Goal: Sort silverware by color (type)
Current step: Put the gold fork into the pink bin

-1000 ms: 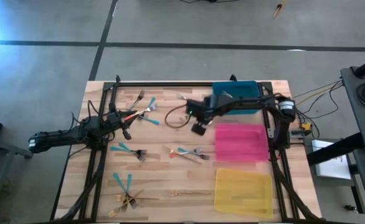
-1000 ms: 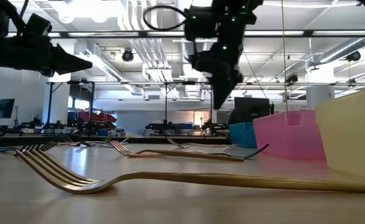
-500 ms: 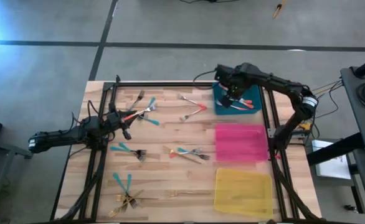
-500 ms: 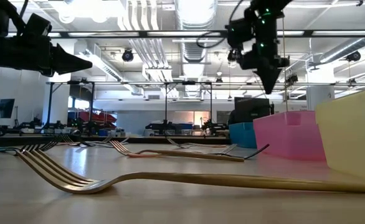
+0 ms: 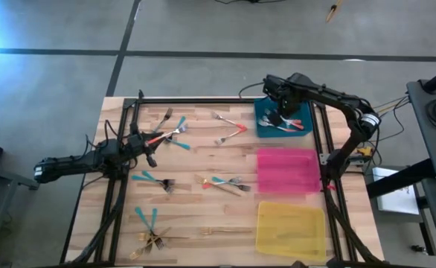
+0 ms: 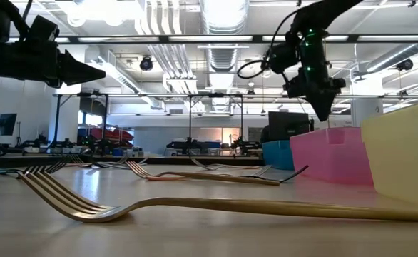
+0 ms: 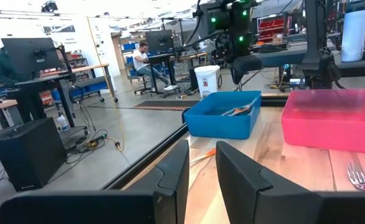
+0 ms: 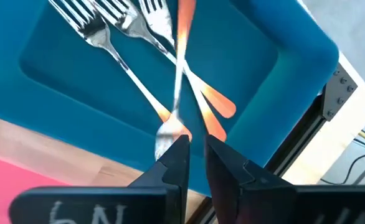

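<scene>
Nothing between right pincer (image 8: 197,163) tips, over blue tray (image 8: 294,56).

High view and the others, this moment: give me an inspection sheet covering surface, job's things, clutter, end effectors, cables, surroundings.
Surface: wooden table with a dark frame.
Job's things: red-handled forks in the blue tray; two red-handled forks, teal forks and gold forks lie loose on the table.
Clutter: pink tray and yellow tray, nothing seen inside.
End effectors: right end effector over the blue tray, nothing between its fingers; left end effector at the table's left, empty.
Cables: cable loop on the right arm; wires off the right edge.
Surroundings: workshop; seated person far off.
</scene>
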Action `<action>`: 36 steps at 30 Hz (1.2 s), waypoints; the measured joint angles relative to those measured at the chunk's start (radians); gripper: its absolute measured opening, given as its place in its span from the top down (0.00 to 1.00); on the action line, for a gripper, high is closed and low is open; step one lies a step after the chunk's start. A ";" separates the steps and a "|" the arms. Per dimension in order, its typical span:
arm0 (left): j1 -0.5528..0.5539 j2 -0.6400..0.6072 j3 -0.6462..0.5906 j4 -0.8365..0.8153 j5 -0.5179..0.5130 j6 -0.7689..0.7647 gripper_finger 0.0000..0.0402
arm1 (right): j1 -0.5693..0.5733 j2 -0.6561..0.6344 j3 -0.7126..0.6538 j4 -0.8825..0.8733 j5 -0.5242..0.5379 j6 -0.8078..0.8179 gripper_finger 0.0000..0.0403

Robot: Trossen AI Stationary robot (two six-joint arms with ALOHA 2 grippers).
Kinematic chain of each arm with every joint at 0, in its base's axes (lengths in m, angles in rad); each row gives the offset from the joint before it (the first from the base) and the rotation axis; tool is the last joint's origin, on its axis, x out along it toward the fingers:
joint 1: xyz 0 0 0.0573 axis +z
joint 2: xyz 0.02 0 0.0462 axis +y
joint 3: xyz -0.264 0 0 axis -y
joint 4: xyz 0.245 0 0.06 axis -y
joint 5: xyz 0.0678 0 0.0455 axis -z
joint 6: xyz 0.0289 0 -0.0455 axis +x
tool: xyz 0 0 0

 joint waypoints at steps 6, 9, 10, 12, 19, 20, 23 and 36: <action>0.000 0.000 0.000 0.000 0.000 0.000 0.84 | 0.022 -0.002 0.041 -0.001 -0.034 0.027 0.89; 0.000 0.000 0.000 0.000 0.000 0.000 0.84 | 0.060 -0.003 0.058 0.029 -0.174 0.079 0.89; 0.000 0.000 0.000 0.000 0.000 0.000 0.84 | 0.083 -0.003 0.059 0.054 -0.216 0.096 0.89; 0.000 0.000 0.000 0.000 0.000 0.000 0.84 | 0.150 -0.002 0.057 0.127 -0.262 0.123 0.89; 0.000 0.000 0.000 0.000 0.000 0.000 0.84 | 0.481 0.050 0.052 0.450 -0.270 0.150 0.89; 0.000 0.000 0.000 0.000 0.000 0.000 0.84 | 0.522 0.061 0.052 0.495 -0.266 0.149 0.89; 0.000 0.000 0.000 0.000 0.000 0.000 0.84 | 0.626 0.097 0.051 0.598 -0.266 0.161 0.89; 0.000 0.000 0.000 0.000 0.000 0.000 0.84 | 0.773 0.248 0.065 0.682 -0.334 0.176 0.89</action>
